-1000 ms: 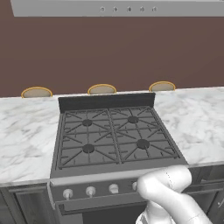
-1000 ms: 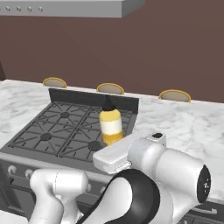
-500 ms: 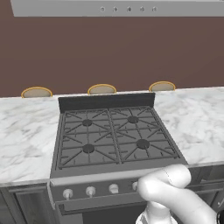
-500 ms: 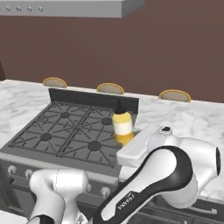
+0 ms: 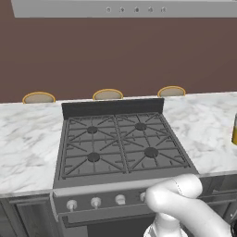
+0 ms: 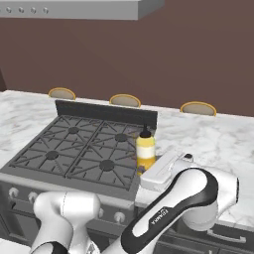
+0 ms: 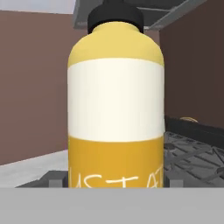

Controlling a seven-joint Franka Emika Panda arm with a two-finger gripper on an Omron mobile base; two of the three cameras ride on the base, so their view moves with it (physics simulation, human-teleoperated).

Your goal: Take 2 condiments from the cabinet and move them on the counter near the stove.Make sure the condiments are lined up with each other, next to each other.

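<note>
To the right of the gas stove with black cast-iron grates [image 6: 79, 151], the yellow squeeze bottle with dark pointed nozzle [image 6: 145, 151] stands upright, over the white marble bench w/ grey veining [image 6: 213, 136]. Hand view puts the bottle dead centre, very close, between the pincer jaws (tips themselves hidden, so can't see pad contact; I judge the pincer pinching the bottle, since it sits so tight in frame). Whether its base touches the surface yet, can't tell.

Step in hand, as I read it: carrying condiment no. 1 to the bench beside the stove. Next move calls for setting it down upright, letting go, then back to fetch the 2nd condiment.
</note>
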